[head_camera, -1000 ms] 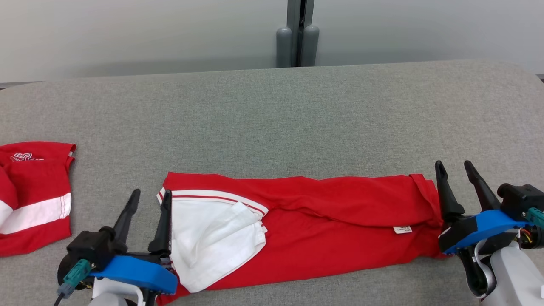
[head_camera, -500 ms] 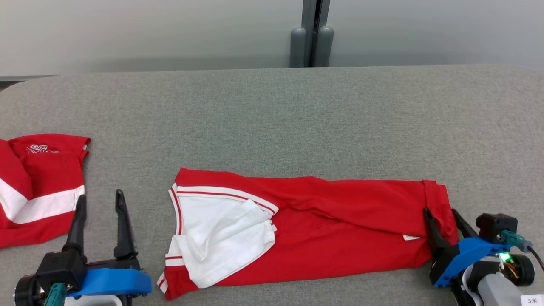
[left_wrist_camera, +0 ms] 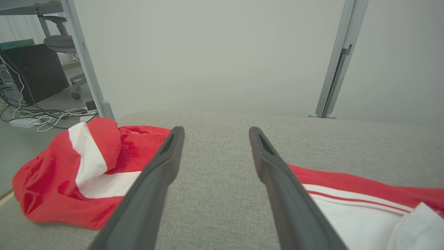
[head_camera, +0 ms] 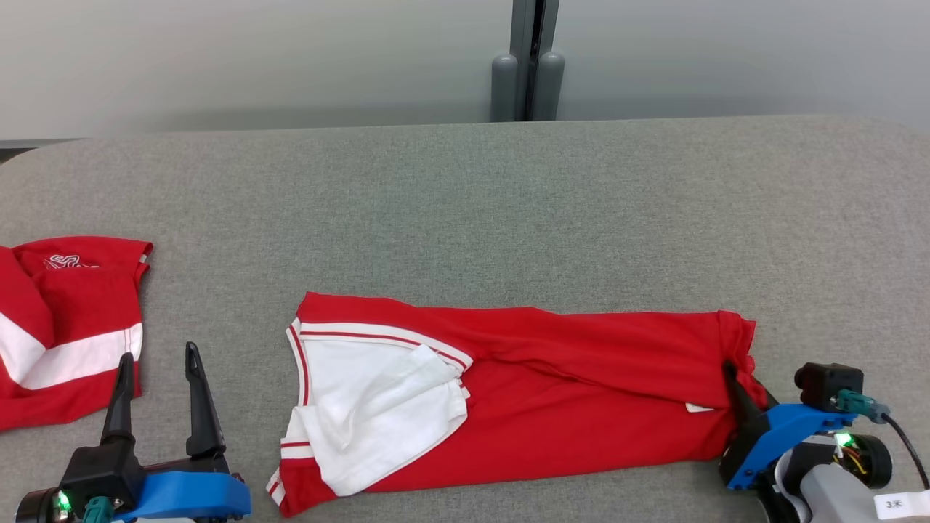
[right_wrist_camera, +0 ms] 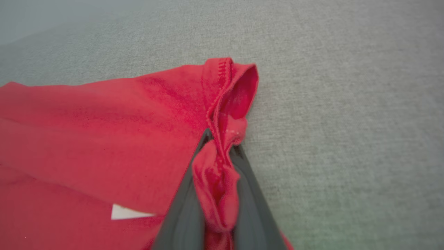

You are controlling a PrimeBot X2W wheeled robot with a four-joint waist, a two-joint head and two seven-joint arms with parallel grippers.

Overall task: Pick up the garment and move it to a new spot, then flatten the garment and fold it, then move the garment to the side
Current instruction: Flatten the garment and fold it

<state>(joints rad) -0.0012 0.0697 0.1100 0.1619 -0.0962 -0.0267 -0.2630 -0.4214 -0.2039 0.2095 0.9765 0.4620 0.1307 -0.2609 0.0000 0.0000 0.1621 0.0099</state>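
The garment (head_camera: 581, 392) lies as a long, narrow band across the near half of the grey table (head_camera: 465, 203), collar end to the robot's left. The right gripper (right_wrist_camera: 222, 139) pinches the bunched hem (right_wrist_camera: 216, 180) at the band's right end. The left gripper (head_camera: 157, 352) stands spread and empty just beside the collar end, near a second red-and-white garment (head_camera: 65, 319). Relocation, flattening and a lengthwise fold appear complete. A crosswise fold and the move aside apparently remain.
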